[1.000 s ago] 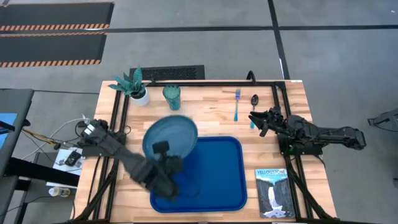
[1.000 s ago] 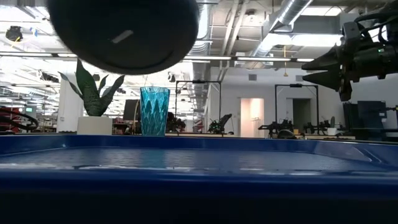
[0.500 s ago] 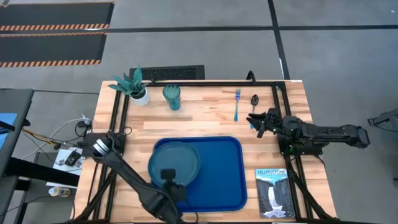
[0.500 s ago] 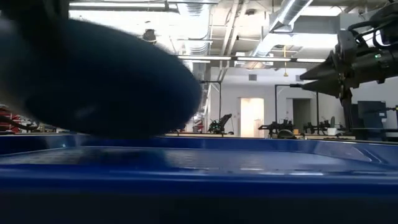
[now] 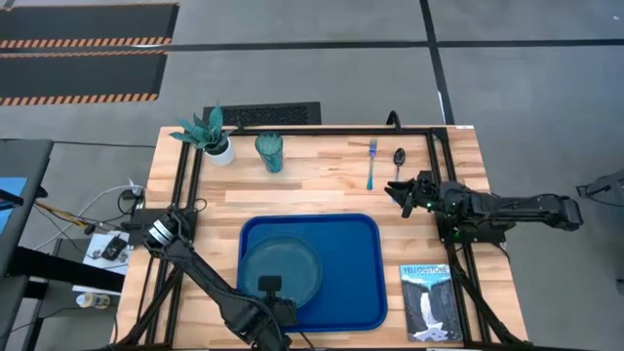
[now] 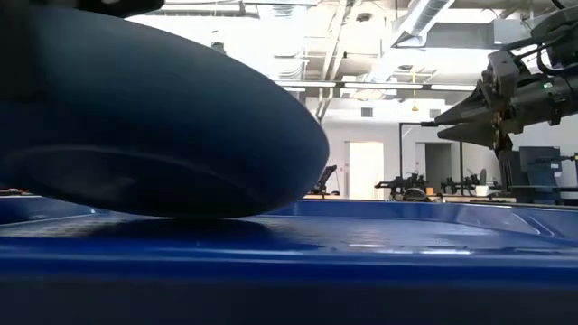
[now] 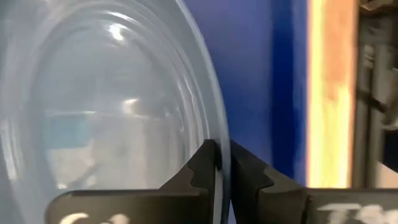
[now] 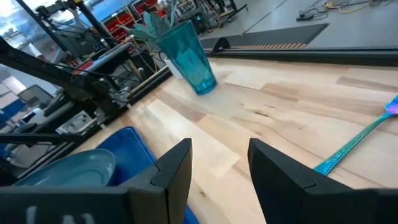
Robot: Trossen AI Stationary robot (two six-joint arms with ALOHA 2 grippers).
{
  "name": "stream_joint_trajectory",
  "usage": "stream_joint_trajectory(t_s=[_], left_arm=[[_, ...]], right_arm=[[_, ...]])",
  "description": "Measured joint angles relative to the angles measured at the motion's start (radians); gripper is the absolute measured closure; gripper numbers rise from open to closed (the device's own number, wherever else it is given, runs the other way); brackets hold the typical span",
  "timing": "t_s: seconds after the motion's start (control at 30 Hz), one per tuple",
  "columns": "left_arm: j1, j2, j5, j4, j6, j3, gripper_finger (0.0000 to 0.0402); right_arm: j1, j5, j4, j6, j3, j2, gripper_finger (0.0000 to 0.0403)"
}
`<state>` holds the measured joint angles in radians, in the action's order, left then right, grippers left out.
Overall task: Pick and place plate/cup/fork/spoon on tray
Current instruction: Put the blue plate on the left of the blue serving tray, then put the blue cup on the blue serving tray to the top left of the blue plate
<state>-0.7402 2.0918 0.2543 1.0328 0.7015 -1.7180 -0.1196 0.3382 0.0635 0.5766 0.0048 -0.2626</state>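
Wooden table (image 5: 322, 180) under workshop ceiling ducts, left gripper (image 7: 218, 163) pinching plate (image 5: 281, 271) rim (inside tray (image 5: 351, 278)), right gripper (image 5: 399, 190) parted, empty, beside tray.

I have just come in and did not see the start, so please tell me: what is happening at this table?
The left hand grips the rim of the plate, which is at the left part of the tray. The right hand hovers open near the fork and the spoon, which lie on the table with the cup.
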Motion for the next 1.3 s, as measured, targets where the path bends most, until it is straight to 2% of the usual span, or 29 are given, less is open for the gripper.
stream_joint_trajectory(t_s=[0.3,0.53,0.63,0.73,0.83,0.9,1.03,1.13,1.3], left_arm=[[-0.006,0.0,-0.021,-0.013,0.019,0.0,0.034],[0.001,0.0,-0.043,-0.149,-0.009,0.001,0.028],[0.002,-0.001,0.01,-0.146,0.025,0.0,0.0256],[0.002,-0.032,0.123,-0.093,0.065,-0.009,0.0243],[0.008,-0.11,0.255,0.003,0.089,-0.04,0.0239],[0.024,-0.167,0.306,0.077,0.109,-0.042,0.0239],[0.08,-0.268,0.301,0.252,0.108,-0.042,0.0239],[0.125,-0.324,0.336,0.378,0.116,-0.04,0.0239],[0.283,-0.397,0.388,0.493,0.105,0.019,0.0239]], right_arm=[[0.0,0.0,0.0,0.0,0.0,0.0,0.0221],[0.0,0.0,0.0,0.0,0.0,0.0,0.0221],[0.0,0.0,0.0,0.0,0.0,0.0,0.0221],[0.0,0.0,0.0,0.0,0.0,0.0,0.0221],[0.0,0.0,0.0,0.0,0.0,0.0,0.0221],[0.0,0.0,0.0,0.0,0.0,0.0,0.0221],[0.0,0.0,0.0,0.0,0.0,0.0,0.0221],[0.0,0.0,0.001,0.0,0.0,0.0,0.0221],[0.0,0.0,0.001,0.002,0.0,0.001,0.0221]])
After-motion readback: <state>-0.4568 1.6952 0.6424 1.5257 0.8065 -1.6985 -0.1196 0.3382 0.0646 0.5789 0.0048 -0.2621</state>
